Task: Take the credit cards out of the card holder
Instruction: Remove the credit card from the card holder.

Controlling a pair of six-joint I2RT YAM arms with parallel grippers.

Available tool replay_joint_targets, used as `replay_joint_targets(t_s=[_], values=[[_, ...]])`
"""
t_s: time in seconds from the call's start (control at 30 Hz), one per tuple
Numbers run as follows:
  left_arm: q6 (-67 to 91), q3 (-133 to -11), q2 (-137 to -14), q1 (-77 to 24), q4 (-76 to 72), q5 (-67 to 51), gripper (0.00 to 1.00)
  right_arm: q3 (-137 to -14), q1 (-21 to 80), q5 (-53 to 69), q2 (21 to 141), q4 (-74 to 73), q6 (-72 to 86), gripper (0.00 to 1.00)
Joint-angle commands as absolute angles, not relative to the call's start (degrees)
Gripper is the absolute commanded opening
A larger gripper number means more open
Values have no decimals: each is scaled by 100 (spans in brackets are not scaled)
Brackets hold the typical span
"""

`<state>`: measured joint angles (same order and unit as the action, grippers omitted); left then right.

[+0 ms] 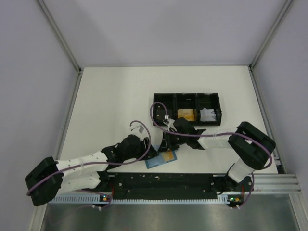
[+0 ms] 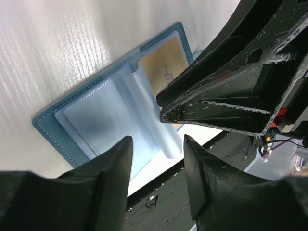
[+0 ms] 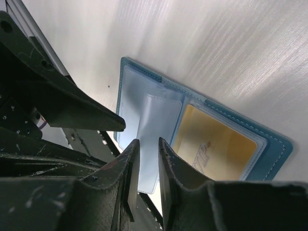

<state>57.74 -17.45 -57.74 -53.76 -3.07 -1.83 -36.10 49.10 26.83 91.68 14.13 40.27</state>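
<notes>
Holder (image 1: 162,159): teal, lying open on the table (image 1: 110,106) by the front rail, with pale blue sleeves and a gold card (image 2: 166,67) in one pocket.
Left gripper (image 2: 156,163): fingers wide apart, empty, above the holder.
Right gripper (image 3: 147,168): fingers narrowly parted over the middle flap, clamping nothing.
Top view only: tray (image 1: 186,94) holding an orange card (image 1: 186,114) and a white wad (image 1: 208,114).

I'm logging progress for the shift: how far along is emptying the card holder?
Done: the card holder lies open, and an orange-gold piece, perhaps a card, sits in the tray's middle compartment. In hand: the left tool and right tool are at the holder; neither holds a card. Left: a gold card sits in its slot, to be pulled out.
</notes>
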Motion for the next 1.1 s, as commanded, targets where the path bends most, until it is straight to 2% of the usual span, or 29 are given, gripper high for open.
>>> replay_joint_targets(t_s=[0.0,0.2,0.3,0.5,0.7,0.87,1.07], values=[[5827,-1766,-5756,-5449,-571,-184,54,-3735,4957,2769,9237,1670,4061,21],[5748,-2056,-6116,-5607,-352,-193,56,-3814,4957,2777,9404,1661,4078,21],[5713,-2197,-6362,-5678,-290,-202,52,-3832,4975,2795,9474,1679,4078,21],[5687,-2408,-6846,-5792,-220,-185,40,-3850,5001,2795,9475,1679,4087,20],[5678,-2461,-6996,-5801,-26,-53,17,-3858,5010,2751,9168,1539,3982,21],[5730,-2356,-6856,-5801,141,184,11,-3745,4887,2471,8632,1240,3859,23],[5792,-2277,-6750,-5801,106,211,10,-3542,4702,2268,8428,1089,3727,25]])
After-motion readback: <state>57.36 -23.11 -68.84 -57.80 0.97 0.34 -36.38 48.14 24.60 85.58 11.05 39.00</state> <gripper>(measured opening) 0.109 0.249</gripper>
